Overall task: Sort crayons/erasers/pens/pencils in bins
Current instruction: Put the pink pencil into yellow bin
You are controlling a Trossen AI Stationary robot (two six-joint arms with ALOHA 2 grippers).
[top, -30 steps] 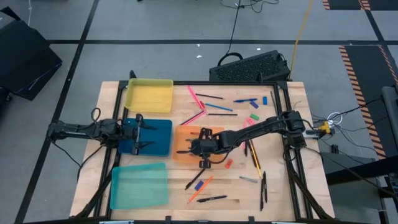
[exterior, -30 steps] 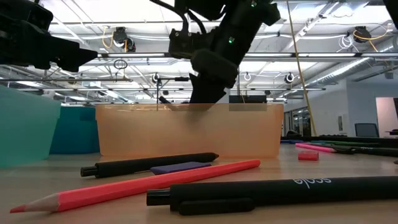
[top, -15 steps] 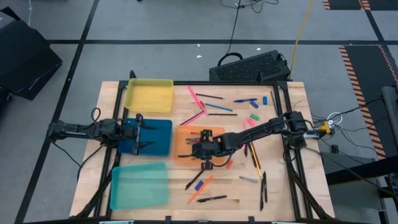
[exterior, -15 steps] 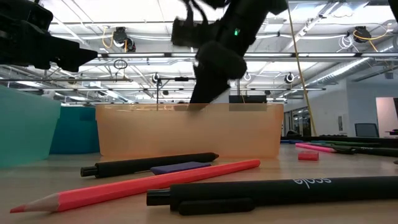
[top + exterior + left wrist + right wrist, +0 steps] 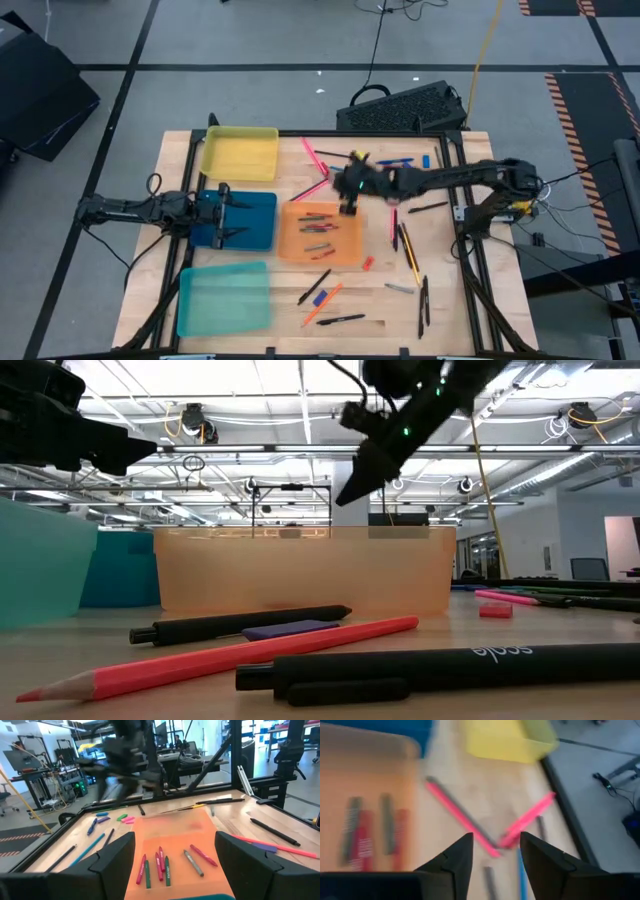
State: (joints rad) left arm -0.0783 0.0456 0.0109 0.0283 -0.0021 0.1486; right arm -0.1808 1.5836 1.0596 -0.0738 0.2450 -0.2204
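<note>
The orange bin (image 5: 322, 232) holds several crayons (image 5: 161, 864), red, green and grey. My right gripper (image 5: 346, 196) hangs open over the table just beyond the bin's far edge, above two crossing pink pencils (image 5: 465, 817). Nothing is between its fingers (image 5: 496, 865). My left gripper (image 5: 226, 218) waits open over the dark blue bin (image 5: 250, 222); its wrist view (image 5: 175, 870) looks across to the orange bin. The yellow bin (image 5: 240, 153) stands at the far left and the teal bin (image 5: 222, 297) at the near left. Pens, pencils and erasers lie loose on the right half of the table.
Black pens (image 5: 345, 320) and a pink pencil (image 5: 230, 658) lie by the near edge. A red eraser (image 5: 368, 263) sits right of the orange bin; green (image 5: 410, 187) and blue (image 5: 425, 160) erasers lie farther back. A black case (image 5: 400, 108) rests beyond the table's far edge.
My right gripper has risen out of the orange bin and swung toward the far edge and slightly right, to above the pink pencils. The crayons stay in the bin.
</note>
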